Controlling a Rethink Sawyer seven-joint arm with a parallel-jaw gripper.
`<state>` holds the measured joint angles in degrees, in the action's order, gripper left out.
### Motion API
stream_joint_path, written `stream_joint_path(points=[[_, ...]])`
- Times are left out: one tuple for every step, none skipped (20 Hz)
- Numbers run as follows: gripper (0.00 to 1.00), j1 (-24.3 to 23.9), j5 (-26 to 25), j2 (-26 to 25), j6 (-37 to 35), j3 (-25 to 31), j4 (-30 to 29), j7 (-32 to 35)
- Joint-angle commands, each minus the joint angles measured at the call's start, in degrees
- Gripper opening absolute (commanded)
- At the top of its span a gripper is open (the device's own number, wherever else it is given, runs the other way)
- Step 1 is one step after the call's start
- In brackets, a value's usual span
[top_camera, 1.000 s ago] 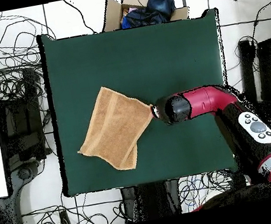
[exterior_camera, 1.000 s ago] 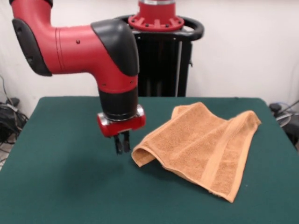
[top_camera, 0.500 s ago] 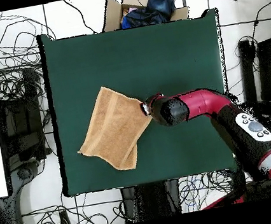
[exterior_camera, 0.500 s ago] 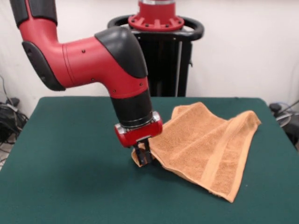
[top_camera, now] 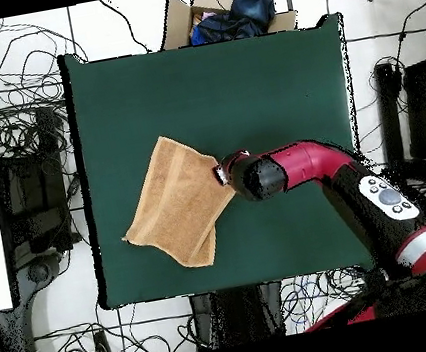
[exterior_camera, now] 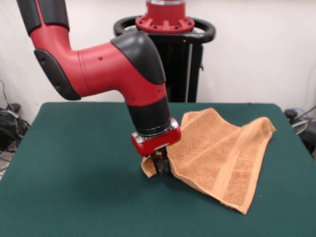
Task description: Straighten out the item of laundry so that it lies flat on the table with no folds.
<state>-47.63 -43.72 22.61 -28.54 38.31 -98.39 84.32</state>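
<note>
Black two-finger gripper [exterior_camera: 161,167] below a red wrist collar, down at the folded corner of the light orange-tan terry-cloth towel [exterior_camera: 217,153]. Fingers look close together at that corner, tips against or in the cloth; whether they clamp it, cannot tell. The corner is doubled over and bunched just at 9 o'clock of the tips in the front view.

Red and black robot arm [exterior_camera: 113,69] comes down from 11 o'clock in the front view; in the overhead view the arm [top_camera: 301,163] reaches from 5 o'clock toward table centre, with its wrist end over the towel's 3 o'clock corner.

Towel [top_camera: 179,202] not flat: one side folded under, a woven band running along the 4 o'clock side in the front view, far corners raised slightly. Overhead it sits as a tilted diamond at 8 o'clock of centre on the dark green felt-topped rectangular table [top_camera: 242,88], wholly inside the edges.

Beyond the table's 12 o'clock edge overhead, an open cardboard box holding dark blue cloth [top_camera: 229,14].
</note>
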Motion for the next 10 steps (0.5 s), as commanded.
stream_joint_path(points=[[0.0,4.9,-4.4,-0.8,-8.7,-2.6,3.2,-10.1],[0.0,5.1,-4.7,-1.0,-9.0,-2.9,3.4,-10.1],[0.0,5.3,-4.8,-1.1,-9.4,-3.0,3.6,-10.1],[0.0,5.5,-5.1,-1.1,-10.0,-3.4,3.9,-10.1],[0.0,5.8,-5.3,-1.1,-10.7,-3.7,4.2,-10.0],[0.0,6.4,-5.5,-1.1,-11.8,-4.4,4.6,-9.8],[0.0,7.2,-5.9,-1.1,-13.1,-5.3,5.1,-9.5],[0.0,7.9,-6.2,-1.1,-14.3,-6.2,5.6,-9.1],[0.0,8.6,-6.5,-1.2,-15.2,-6.9,6.1,-8.8],[0.0,9.6,-6.8,-1.3,-16.7,-8.0,6.8,-8.3]])
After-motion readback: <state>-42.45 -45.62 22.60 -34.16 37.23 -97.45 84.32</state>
